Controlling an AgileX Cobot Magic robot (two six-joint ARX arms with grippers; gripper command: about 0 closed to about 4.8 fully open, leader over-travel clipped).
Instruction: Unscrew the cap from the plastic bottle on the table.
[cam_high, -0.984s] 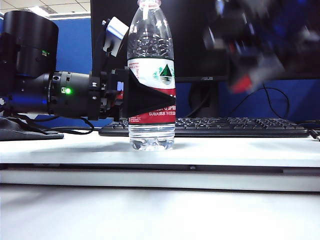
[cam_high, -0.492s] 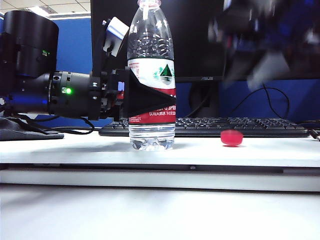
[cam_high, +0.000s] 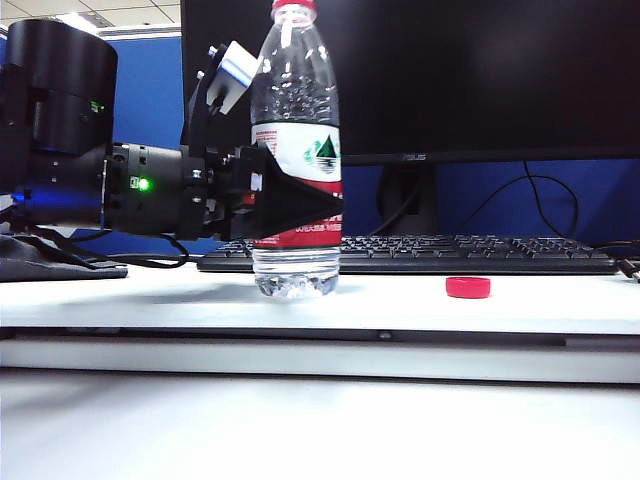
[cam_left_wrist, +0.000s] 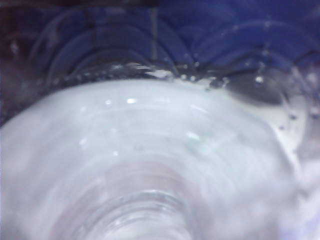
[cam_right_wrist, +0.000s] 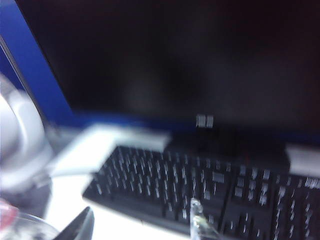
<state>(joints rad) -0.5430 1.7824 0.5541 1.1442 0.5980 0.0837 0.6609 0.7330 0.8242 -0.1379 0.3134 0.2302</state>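
Left gripper (cam_high: 300, 205) clamps plastic bottle (cam_high: 296, 160) mid-body; cap (cam_high: 468, 287) lies on table (cam_high: 560, 300) right of bottle; right gripper's fingers apart, open. Your risk: open bottle tilts, squeeze spills water

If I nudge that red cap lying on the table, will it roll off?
Probably not: the cap lies flat on the table, so it should slide. It looks small and light, likely skittering easily. The left tool grips the bottle.
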